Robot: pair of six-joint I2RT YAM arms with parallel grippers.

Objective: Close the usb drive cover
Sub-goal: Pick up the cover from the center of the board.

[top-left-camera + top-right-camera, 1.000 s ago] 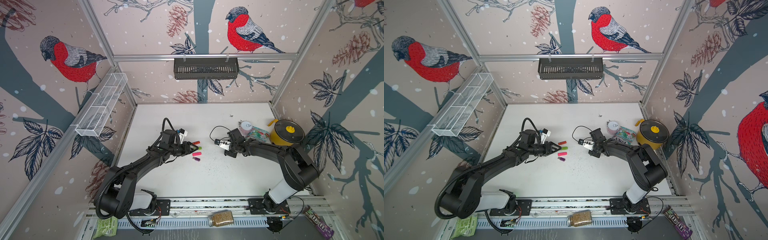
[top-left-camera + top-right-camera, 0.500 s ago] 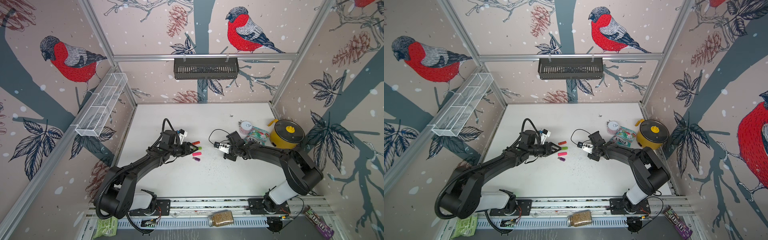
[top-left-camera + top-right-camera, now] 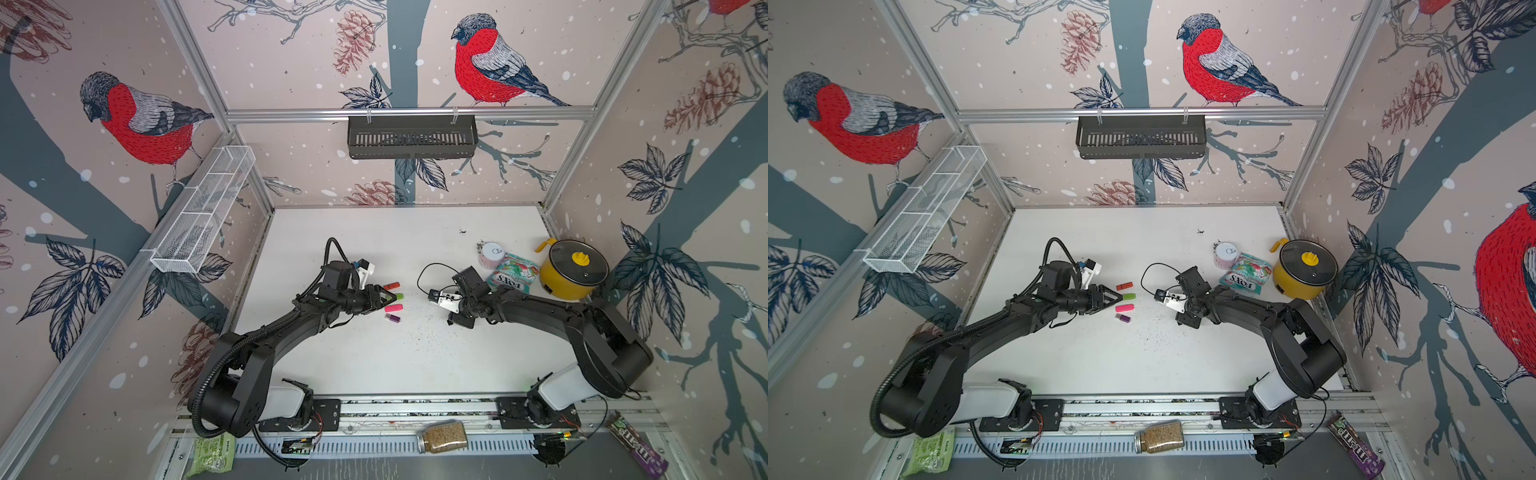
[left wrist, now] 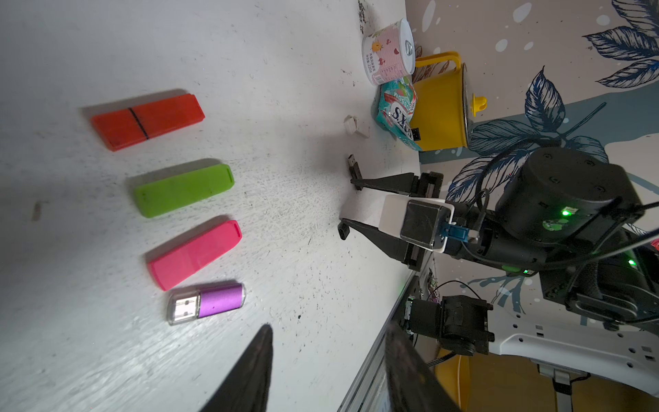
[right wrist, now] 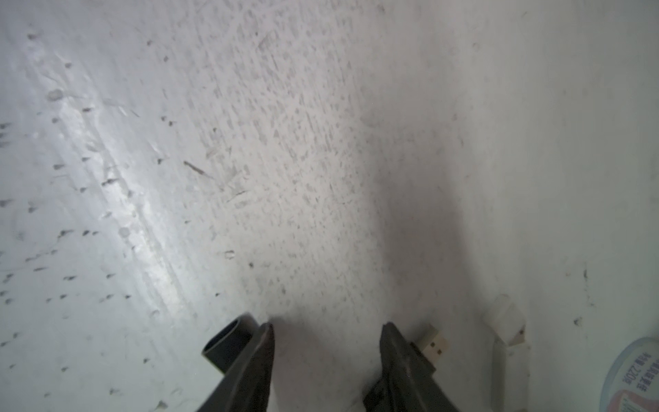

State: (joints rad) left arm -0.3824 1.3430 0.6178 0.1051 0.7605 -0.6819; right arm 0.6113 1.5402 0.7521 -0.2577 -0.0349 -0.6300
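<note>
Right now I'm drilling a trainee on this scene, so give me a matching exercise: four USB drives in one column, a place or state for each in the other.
Things:
1. orange drive
2. purple drive
3. black drive
4. green drive

Places or states:
A. plug bare, beside the right tool
B. clear cap on, row's end nearest the robot
C. row's end farthest from the robot
D. second in the row from the far end

Pairs: 1-C, 2-B, 3-A, 4-D
</note>
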